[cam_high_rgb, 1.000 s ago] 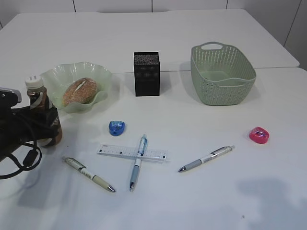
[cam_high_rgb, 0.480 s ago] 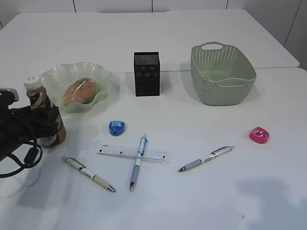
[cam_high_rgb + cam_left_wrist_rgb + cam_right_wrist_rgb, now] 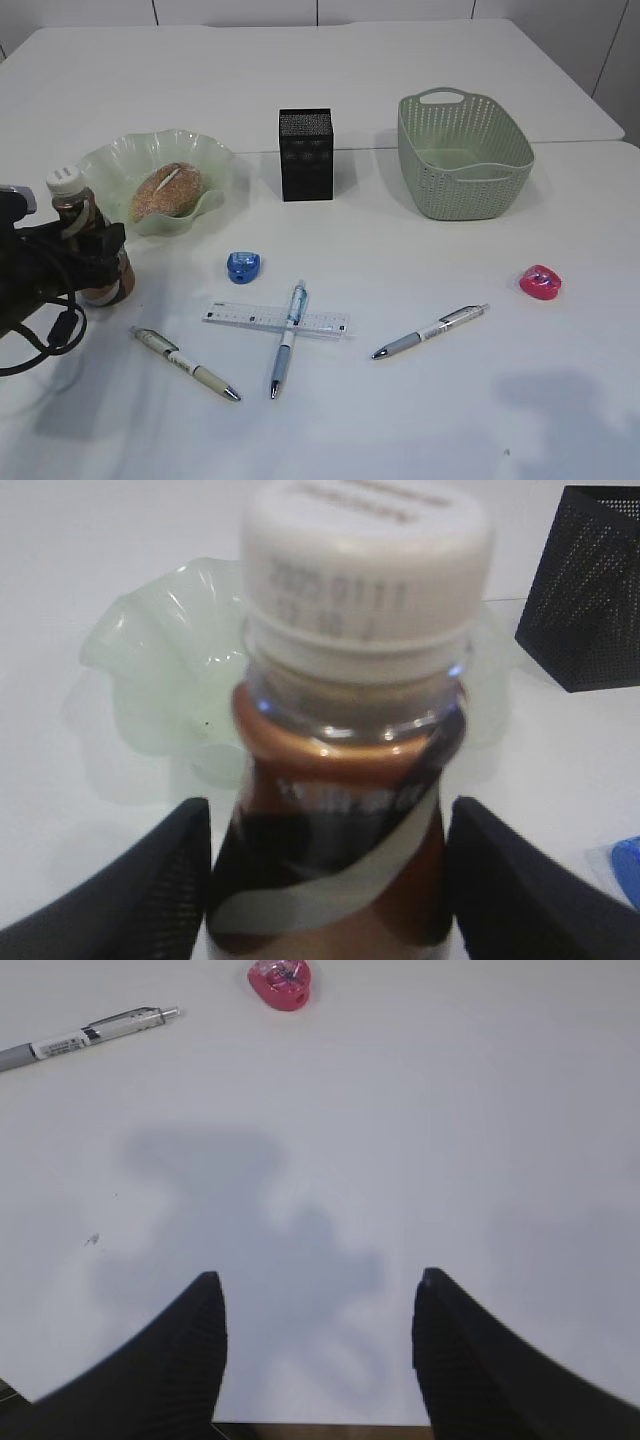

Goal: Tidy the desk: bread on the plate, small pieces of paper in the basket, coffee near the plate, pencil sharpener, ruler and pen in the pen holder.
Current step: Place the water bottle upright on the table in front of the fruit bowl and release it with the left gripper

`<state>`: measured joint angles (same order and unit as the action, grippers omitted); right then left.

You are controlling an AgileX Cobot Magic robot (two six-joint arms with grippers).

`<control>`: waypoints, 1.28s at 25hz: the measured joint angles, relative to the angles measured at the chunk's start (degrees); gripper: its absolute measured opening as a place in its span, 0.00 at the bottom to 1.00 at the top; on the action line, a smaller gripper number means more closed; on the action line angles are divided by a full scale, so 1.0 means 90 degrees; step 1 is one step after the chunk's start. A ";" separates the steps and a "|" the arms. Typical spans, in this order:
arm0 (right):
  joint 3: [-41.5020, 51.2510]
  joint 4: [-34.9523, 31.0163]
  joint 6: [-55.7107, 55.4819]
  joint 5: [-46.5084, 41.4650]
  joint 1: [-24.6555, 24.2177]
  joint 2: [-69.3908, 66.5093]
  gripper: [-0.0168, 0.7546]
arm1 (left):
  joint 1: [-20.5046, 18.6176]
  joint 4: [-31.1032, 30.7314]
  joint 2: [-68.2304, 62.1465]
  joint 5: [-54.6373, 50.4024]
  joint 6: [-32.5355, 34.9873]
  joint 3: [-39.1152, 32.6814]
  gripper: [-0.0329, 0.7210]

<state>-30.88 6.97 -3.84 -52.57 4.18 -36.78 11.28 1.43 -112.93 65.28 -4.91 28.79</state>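
Standing at the left edge of the frame, the coffee bottle [image 3: 88, 245] sits upright just below-left of the green plate [image 3: 215, 160] that holds the bread [image 3: 166, 190]. Looks like a full, rigid plastic bottle: moderately heavy, tall enough to tip, smooth sleeve so likely slippery; best taken low on the body, not at the neck. Brown liquid, white screw cap, dark label with a pale swirl. The left gripper [image 3: 325, 880] straddles the body, jaws wide with gaps both sides, gripping nothing. The right gripper [image 3: 315, 1345] hangs open and empty at lower right over bare table [image 3: 450, 420], the pink pencil sharpener [image 3: 280, 982] well ahead of it.
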 joint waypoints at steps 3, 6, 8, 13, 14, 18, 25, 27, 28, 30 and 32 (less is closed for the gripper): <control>0.0000 0.0000 0.0000 0.0000 0.0000 0.0000 0.63 | 0.0000 0.0000 0.0109 0.0024 0.0000 -0.0147 0.72; 0.0000 0.0000 0.0000 0.0000 0.0000 0.0000 0.63 | 0.0000 0.0000 0.0280 0.0001 0.0013 -0.0246 0.72; 0.0000 0.0000 0.0000 0.0000 0.0000 0.0000 0.63 | 0.0000 0.0000 0.0396 0.0026 0.0021 -0.0258 0.72; 0.0000 0.0000 0.0000 0.0000 0.0000 0.0000 0.63 | 0.0000 0.0000 0.0426 0.0026 0.0021 -0.0258 0.72; 0.0000 0.0000 0.0000 0.0000 0.0000 0.0000 0.63 | 0.0000 0.0000 0.0426 0.0026 0.0032 -0.0258 0.72; 0.0000 0.0000 0.0000 0.0000 0.0000 0.0000 0.63 | 0.0000 0.0163 0.0480 0.0026 0.0067 -0.0258 0.81; 0.0000 0.0000 0.0000 0.0000 0.0000 0.0000 0.63 | 0.0000 0.0140 0.0492 0.0026 0.0351 -0.0272 0.85; 0.0000 0.0000 0.0000 0.0000 0.0000 0.0000 0.63 | 0.0000 0.0099 0.0492 0.0026 0.0361 -0.0272 0.84; 0.0000 0.0000 0.0000 0.0000 0.0000 0.0000 0.63 | 0.0000 0.0083 0.0492 0.0026 0.0361 -0.0272 0.84; 0.0000 0.0000 0.0000 0.0000 0.0000 0.0000 0.63 | 0.0000 0.0073 0.0506 0.0026 0.0364 -0.0272 0.84; 0.0000 0.0000 0.0000 0.0000 0.0000 0.0000 0.63 | 0.0000 0.0067 0.0576 0.0026 0.0390 -0.0272 0.84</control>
<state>-30.88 6.97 -3.84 -52.57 4.18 -36.78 11.28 2.03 -107.75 65.51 -1.41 26.34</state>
